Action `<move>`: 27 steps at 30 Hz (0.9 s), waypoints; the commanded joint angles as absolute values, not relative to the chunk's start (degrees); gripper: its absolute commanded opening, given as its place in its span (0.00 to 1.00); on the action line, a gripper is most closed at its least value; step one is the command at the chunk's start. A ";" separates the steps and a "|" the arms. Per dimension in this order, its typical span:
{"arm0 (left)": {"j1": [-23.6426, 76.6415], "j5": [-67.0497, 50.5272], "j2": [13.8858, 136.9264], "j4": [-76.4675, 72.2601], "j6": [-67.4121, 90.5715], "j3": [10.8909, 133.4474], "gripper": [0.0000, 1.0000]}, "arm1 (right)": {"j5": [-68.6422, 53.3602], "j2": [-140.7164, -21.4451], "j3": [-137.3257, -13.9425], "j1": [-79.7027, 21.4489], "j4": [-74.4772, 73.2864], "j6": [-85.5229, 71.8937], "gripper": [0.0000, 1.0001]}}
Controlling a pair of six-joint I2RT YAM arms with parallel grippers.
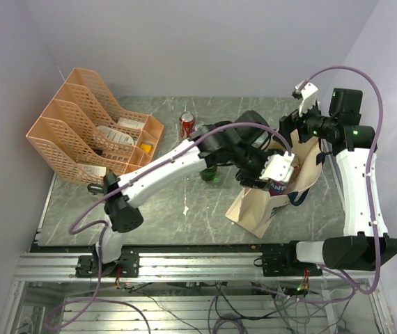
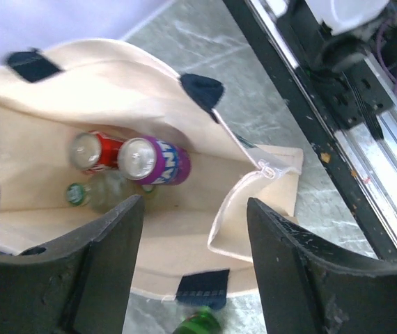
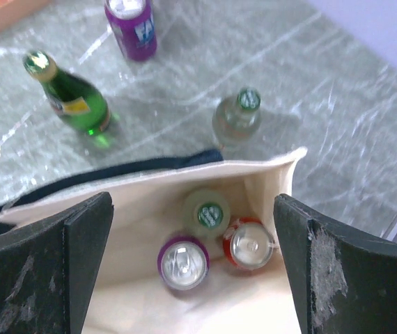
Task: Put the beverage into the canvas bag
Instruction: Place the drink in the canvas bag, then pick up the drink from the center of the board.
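Orange file trays [image 1: 90, 132] sit far left on the desk [image 1: 164, 209]. Right of centre, my left gripper [image 2: 195, 202] hangs over the canvas bag [image 2: 115, 69], jaws apart. Inside the bag I see a red can [image 2: 95, 152], a purple can [image 2: 153, 161] and a green-capped bottle [image 2: 94, 195]. My right gripper [image 3: 191, 202], jaws wide apart, hovers over the bag too.

The canvas bag [image 2: 66, 83] gapes open; purple can [image 2: 158, 161], red can [image 2: 94, 152], bottle [image 2: 95, 193] crowd its floor.
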State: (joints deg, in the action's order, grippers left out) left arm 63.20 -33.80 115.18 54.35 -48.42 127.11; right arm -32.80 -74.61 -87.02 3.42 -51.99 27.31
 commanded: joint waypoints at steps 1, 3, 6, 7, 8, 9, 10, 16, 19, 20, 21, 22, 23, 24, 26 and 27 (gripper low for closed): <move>61.67 -28.32 107.28 45.78 -38.54 125.62 0.72 | -35.16 -76.06 -93.17 0.84 -48.57 22.26 0.98; 59.84 -24.74 104.46 42.95 -34.28 123.35 0.72 | -34.41 -77.75 -95.25 -1.01 -47.66 20.30 0.98; 54.31 -18.33 99.76 38.15 -26.82 118.73 0.74 | -33.80 -79.78 -97.13 -3.55 -46.22 18.63 0.97; 52.33 -17.59 99.05 37.06 -24.24 117.27 0.75 | -33.37 -80.33 -97.32 -4.41 -45.75 18.18 0.97; 50.31 -16.11 98.02 36.25 -21.52 116.02 0.77 | -32.89 -80.94 -97.44 -5.12 -45.38 17.53 0.97; 48.59 -14.16 97.86 36.14 -18.47 115.19 0.78 | -32.68 -81.47 -97.54 -5.58 -45.09 16.55 0.97; 47.16 -12.66 98.06 36.64 -16.60 114.58 0.79 | -32.72 -81.96 -97.52 -6.03 -44.64 15.74 0.97; 42.54 -9.98 105.40 46.94 -9.80 117.13 0.83 | -31.63 -82.90 -96.72 -7.66 -42.21 12.77 0.97; 42.04 -11.00 109.24 50.70 -9.16 118.78 0.83 | -30.61 -83.20 -96.96 -7.73 -42.05 12.82 0.97; 41.95 -11.65 110.06 51.15 -9.19 118.88 0.83 | -30.14 -83.26 -97.00 -7.71 -41.90 12.86 0.97; 41.93 -11.87 110.60 51.33 -9.22 118.58 0.86 | -29.67 -83.31 -96.83 -7.73 -41.66 12.91 0.97; 41.90 -11.80 111.24 51.59 -9.29 118.30 0.88 | -29.21 -83.25 -96.67 -7.73 -41.42 12.96 0.97; 41.92 -11.54 111.83 51.93 -9.50 118.16 0.89 | -28.71 -83.22 -96.49 -7.69 -41.11 13.08 0.97; 41.91 -11.15 112.47 52.37 -9.71 118.06 0.90 | -28.23 -83.23 -96.36 -7.73 -40.84 13.17 0.97; 41.88 -10.66 113.60 52.99 -10.03 117.94 0.90 | -27.51 -83.22 -96.12 -7.67 -40.46 13.46 0.97; 41.92 -10.68 114.24 53.15 -10.24 117.99 0.89 | -27.39 -83.15 -96.11 -7.73 -40.24 13.64 0.97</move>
